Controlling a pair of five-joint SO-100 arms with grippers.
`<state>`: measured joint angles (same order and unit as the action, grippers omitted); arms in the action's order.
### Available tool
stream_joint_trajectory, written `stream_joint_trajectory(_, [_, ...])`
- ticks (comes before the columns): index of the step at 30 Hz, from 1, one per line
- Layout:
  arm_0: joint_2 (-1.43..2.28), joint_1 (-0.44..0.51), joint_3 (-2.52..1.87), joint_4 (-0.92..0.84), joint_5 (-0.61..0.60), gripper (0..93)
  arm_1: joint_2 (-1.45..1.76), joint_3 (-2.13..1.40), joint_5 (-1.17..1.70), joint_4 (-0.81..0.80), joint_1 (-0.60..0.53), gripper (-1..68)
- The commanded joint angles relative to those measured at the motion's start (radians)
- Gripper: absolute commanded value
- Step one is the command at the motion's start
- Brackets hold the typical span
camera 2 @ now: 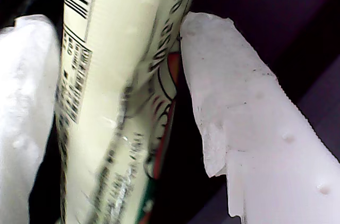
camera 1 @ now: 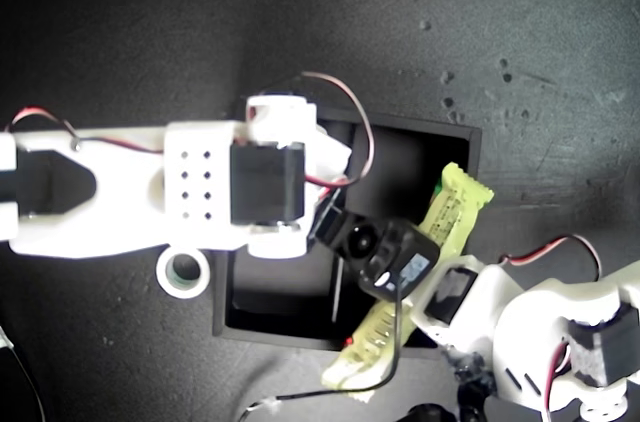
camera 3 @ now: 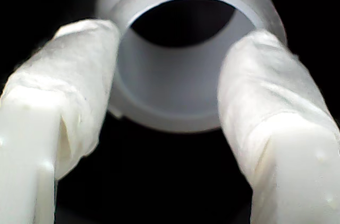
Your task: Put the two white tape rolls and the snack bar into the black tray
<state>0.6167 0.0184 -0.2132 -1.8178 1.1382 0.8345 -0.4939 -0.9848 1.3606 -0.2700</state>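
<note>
My first gripper (camera 2: pixel 119 102) pinches the snack bar (camera 2: pixel 111 96); my second gripper (camera 3: pixel 167 91) clamps 1 white tape roll (camera 3: pixel 180 70), probably over the black tray (camera 1: pixel 270 327), hidden from the exterior view.

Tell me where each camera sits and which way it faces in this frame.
Exterior view: overhead, looking straight down on the black tray; my first arm and my second arm both show.
First wrist view: on my first claw, looking along its fingers, which clamp the snack bar.
Second wrist view: on my second claw, looking along its fingers at the white tape roll held between them.
Shared: the snack bar shows in the exterior and first wrist views.
</note>
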Motion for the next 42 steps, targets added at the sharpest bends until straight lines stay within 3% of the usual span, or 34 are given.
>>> stream_joint_trajectory(1, [0.106, 0.005, -0.02, -0.018, 0.008, 16.6, 0.014, 0.015, 0.93, 0.04, 0.006, 22.2])
stream_joint_trajectory(9, [0.288, 0.009, -0.158, -0.018, 0.011, 16.1, 0.014, 0.158, 0.937, 0.242, 0.02, 24.5])
stream_joint_trajectory(14, [0.477, 0.021, -0.276, -0.018, 0.017, 14.4, 0.014, 0.387, 0.911, 0.42, 0.055, 20.0])
stream_joint_trajectory(17, [0.627, 0.037, -0.38, -0.018, 0.055, 13.3, 0.109, 0.394, 0.839, 0.442, 0.083, 18.1])
stream_joint_trajectory(22, [0.862, 0.103, -0.578, -0.017, 0.193, 13.2, 0.41, 0.124, 0.385, 0.442, 0.213, 18.1])
stream_joint_trajectory(30, [1.032, 0.313, -0.842, 0.025, 0.48, 18.3, 0.973, -0.422, -0.342, 0.439, 0.213, 16.2])
stream_joint_trajectory(32, [1.051, 0.353, -0.942, 0.077, 0.546, 19.1, 1.201, -0.723, -0.566, 0.336, 0.202, 14.5])
stream_joint_trajectory(37, [1.152, 0.428, -1.253, 0.316, 0.646, 18.6, 1.94, -1.74, -0.834, -0.244, 0.218, 16.0])
stream_joint_trajectory(42, [1.207, 0.454, -1.493, 0.546, 0.666, 17.8, 2.172, -2.088, -0.893, -0.319, 0.204, 14.2])
